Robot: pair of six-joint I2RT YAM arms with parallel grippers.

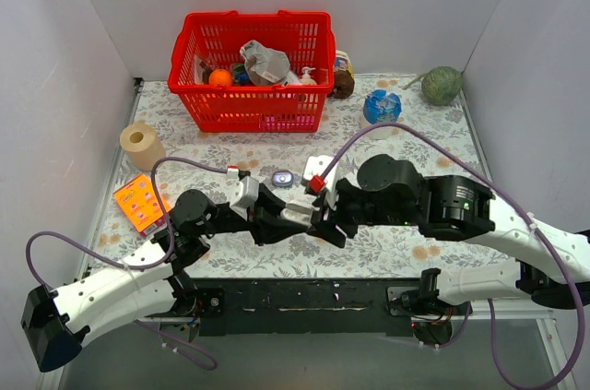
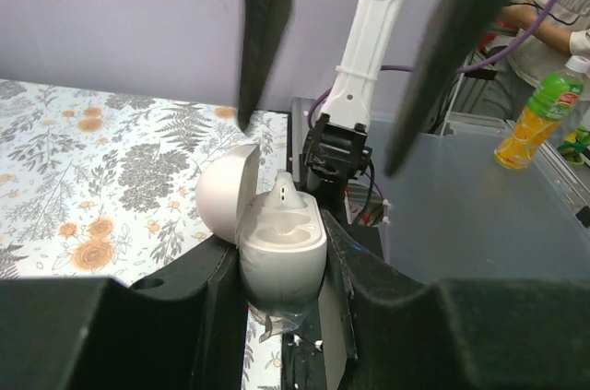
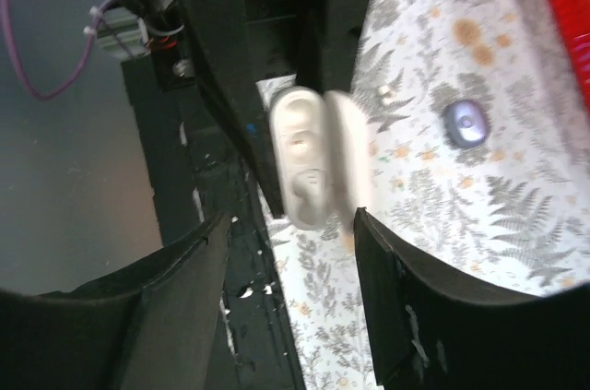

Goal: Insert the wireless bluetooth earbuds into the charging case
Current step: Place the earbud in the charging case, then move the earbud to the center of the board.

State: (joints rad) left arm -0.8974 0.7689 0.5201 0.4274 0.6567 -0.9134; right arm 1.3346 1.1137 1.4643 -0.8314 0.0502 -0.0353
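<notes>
The left gripper is clenched on a smooth white clamshell charging case, lid hinged open, over the table's near edge. One white earbud stands in its socket; the other socket looks empty, though the view is blurred. The right gripper hovers above, jaws spread, holding nothing. Farther off, a small blue-grey oval lies on the floral cloth.

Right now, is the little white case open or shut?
Open. The charging case has its lid swung back, and the hollows inside show in the right wrist view.
</notes>
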